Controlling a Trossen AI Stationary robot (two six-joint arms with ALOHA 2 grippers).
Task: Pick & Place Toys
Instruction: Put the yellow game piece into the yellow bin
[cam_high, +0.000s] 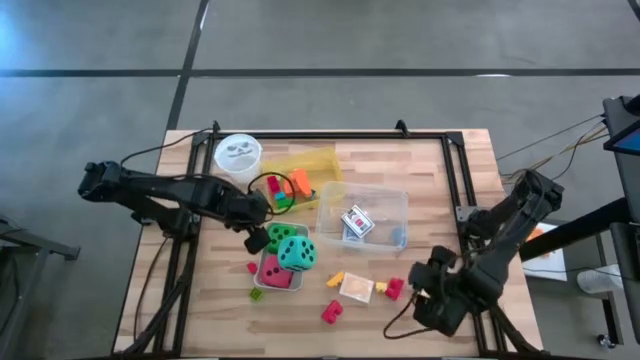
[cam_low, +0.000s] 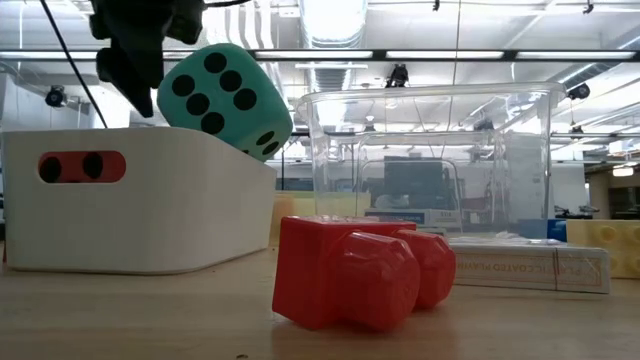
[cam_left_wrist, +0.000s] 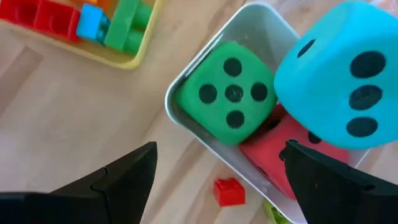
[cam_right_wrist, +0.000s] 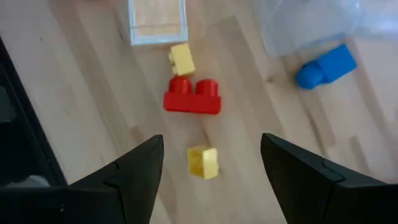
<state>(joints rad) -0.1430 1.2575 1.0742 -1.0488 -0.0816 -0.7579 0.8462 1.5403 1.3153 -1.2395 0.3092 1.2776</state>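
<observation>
Right wrist view: red block crosswise.

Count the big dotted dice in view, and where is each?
3, all in the white bin. Green die at the end toward the yellow tray, teal die perched on top, red die beneath it. The open left gripper hovers beside the green die.

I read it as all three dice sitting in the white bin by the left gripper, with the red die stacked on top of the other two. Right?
Not quite. The three dice are in the white bin by the left gripper, but the teal die is on top, not the red one. The left wrist view shows the red die lying low beside the green die.
</observation>
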